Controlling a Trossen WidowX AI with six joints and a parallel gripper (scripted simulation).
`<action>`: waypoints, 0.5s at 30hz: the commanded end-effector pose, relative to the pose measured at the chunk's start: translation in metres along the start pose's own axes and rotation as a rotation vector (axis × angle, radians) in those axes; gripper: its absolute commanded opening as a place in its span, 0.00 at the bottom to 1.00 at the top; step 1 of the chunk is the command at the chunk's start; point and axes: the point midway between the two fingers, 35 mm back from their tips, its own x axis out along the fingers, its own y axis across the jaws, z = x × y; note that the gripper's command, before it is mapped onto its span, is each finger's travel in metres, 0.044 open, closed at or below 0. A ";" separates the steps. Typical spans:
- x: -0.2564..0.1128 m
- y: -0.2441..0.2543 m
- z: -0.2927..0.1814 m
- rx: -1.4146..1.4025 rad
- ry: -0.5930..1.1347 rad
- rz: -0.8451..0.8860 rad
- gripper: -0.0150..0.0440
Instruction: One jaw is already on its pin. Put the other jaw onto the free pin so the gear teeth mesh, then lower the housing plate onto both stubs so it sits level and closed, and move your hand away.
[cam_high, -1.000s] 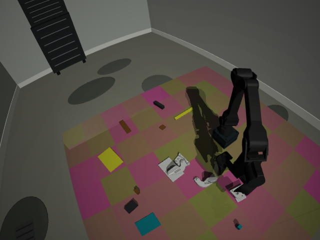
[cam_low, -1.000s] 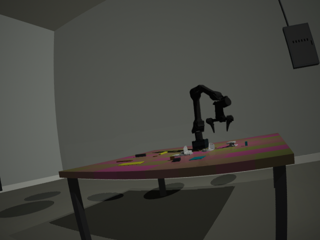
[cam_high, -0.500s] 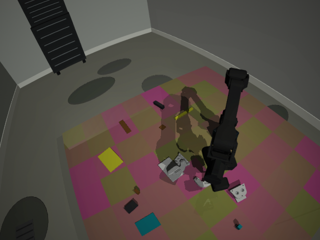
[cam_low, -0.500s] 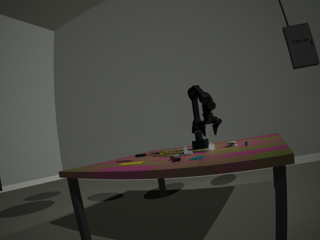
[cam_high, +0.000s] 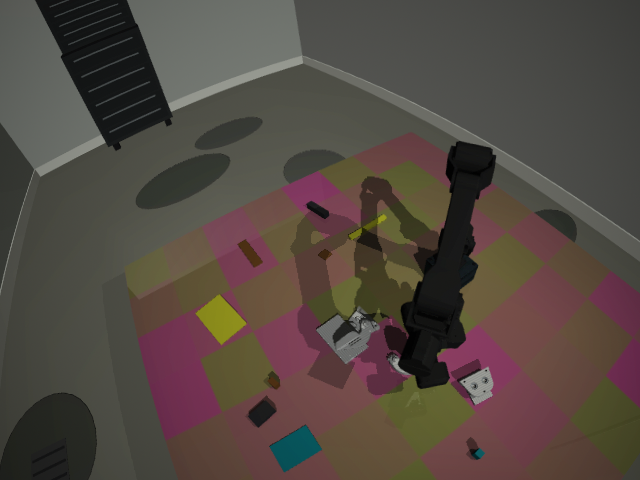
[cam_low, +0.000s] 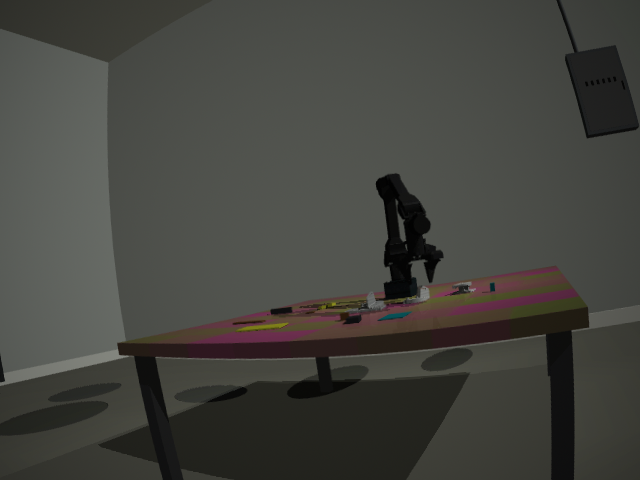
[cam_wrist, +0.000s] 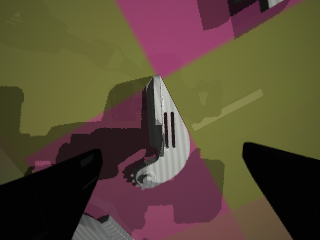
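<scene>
The free jaw (cam_high: 395, 362) (cam_low: 423, 295) (cam_wrist: 177, 152), pale grey and ribbed with a toothed round end, lies on the table between the base and the housing plate. My gripper (cam_low: 431, 277) (cam_wrist: 172, 153) is open and empty above it. In the wrist view the jaw is between the fingertips, nearer the left one; the arm hides the fingers in the top view. The grey base (cam_high: 330, 331) carries the mounted jaw (cam_high: 364, 321) (cam_low: 371, 300); the free pin cannot be made out. The white housing plate (cam_high: 478, 386) (cam_low: 461, 285), with two round holes, rests tilted on the table.
A teal sheet (cam_high: 295, 447) (cam_low: 395, 316), black block (cam_high: 262, 412) (cam_low: 353, 319) and small brown block (cam_high: 273, 380) lie on the base's other side from the arm. A yellow sheet (cam_high: 221, 319) (cam_low: 262, 327) lies farther off. A small teal block (cam_high: 478, 453) (cam_low: 492, 286) stands beyond the housing plate.
</scene>
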 end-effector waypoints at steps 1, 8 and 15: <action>0.003 0.000 0.000 0.003 -0.004 -0.003 1.00; 0.014 -0.001 0.000 0.003 -0.004 -0.003 1.00; 0.026 -0.001 0.000 0.003 -0.004 -0.003 1.00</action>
